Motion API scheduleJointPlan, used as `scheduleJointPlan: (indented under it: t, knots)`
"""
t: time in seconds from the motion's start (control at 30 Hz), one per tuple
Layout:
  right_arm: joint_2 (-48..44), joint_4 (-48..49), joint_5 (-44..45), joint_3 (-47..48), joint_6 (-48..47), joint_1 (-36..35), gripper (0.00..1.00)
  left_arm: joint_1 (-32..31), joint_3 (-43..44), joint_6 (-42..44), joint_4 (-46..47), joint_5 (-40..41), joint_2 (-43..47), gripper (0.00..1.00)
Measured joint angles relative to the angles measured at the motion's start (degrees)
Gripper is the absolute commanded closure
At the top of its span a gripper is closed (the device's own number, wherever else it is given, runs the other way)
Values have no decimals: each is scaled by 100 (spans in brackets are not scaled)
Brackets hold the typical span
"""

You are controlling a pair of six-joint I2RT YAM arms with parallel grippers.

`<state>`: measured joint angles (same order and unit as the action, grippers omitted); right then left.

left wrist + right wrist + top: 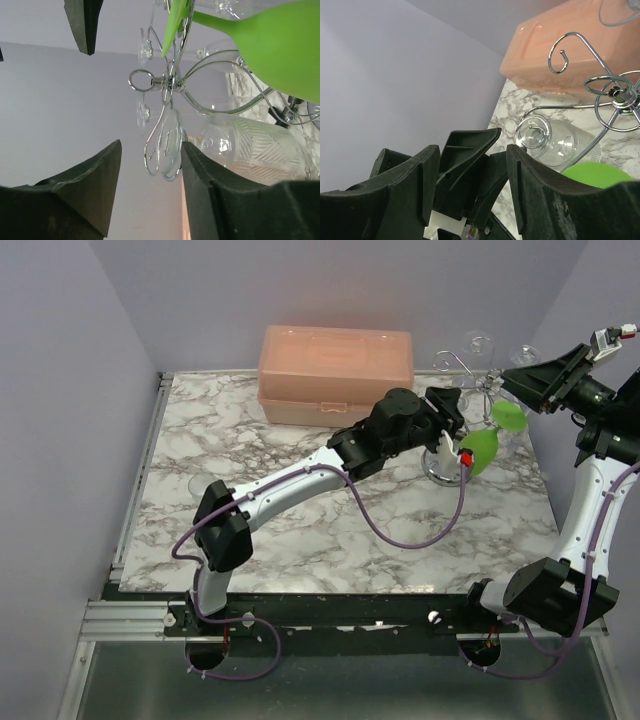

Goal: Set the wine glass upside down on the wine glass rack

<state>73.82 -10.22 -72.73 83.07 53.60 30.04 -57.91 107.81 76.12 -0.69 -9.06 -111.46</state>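
Green wine glass (pixel 485 448) is upside down, bowl low and foot up among the curled arms of the silver wire wine glass rack (pixel 170 82), at the far right of the marble-pattern desk (pixel 300 540). From the left wrist view the foot looks caught in a wire loop, but I cannot tell whether it is fully seated. Clear glasses (pixel 167 142) hang from other arms just beside it.

My left pincer (pixel 151 145) is close to the bowl with its jaws apart and nothing between them. My right pincer (pixel 472 147), also open and empty, hovers over the rack's far side. A peach plastic storage box (pixel 335 370) stands behind, to the left of the rack.

I judge this to be the letting-go step. Next I should back the left arm straight out, without brushing the bowl or the wires, and watch that the glass hangs on its own.
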Motion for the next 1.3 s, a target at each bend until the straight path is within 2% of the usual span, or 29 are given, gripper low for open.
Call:
scheduleJointPlan:
  t: [0.1, 0.47, 0.67, 0.77, 0.87, 1.0, 1.13, 1.17, 1.2, 1.3]
  knots:
    - [-2, 31, 17, -26, 24, 0, 38, -46, -181, -98, 142, 2, 87, 41]
    - [-35, 85, 37, -105, 37, 0, 38, -267, -1067, -616, 492, 28, 767, 22]
    - [-44, 162, 20, -105, -68, 0, 37, -409, -1853, -1467, 802, 273, 1622, 8]
    - [-50, 166, -31, -105, -234, 0, 37, -444, -2098, -2247, 824, 544, 2118, 2]
    - [-55, 160, -83, -92, -470, 0, 37, -442, -2347, -3230, 750, 984, 2791, 2]
    - [-61, 63, -120, 4, -903, 0, 37, -223, -2430, -4837, 201, 1460, 3620, 2]
    - [-63, -203, -129, 214, -1482, 0, 37, 645, -2470, -6985, -859, 1502, 4343, 2]
    - [-63, -313, -129, 275, -1650, 0, 37, 1060, -2660, -7650, -1060, 1447, 4618, 2]
    - [-63, -417, -127, 328, -1814, 0, 37, 1314, -2822, -7956, -1189, 1460, 4800, 2]
    - [-63, -815, -125, 492, -2334, 0, 37, 2361, -3965, -9442, -1539, 1255, 5792, 5]
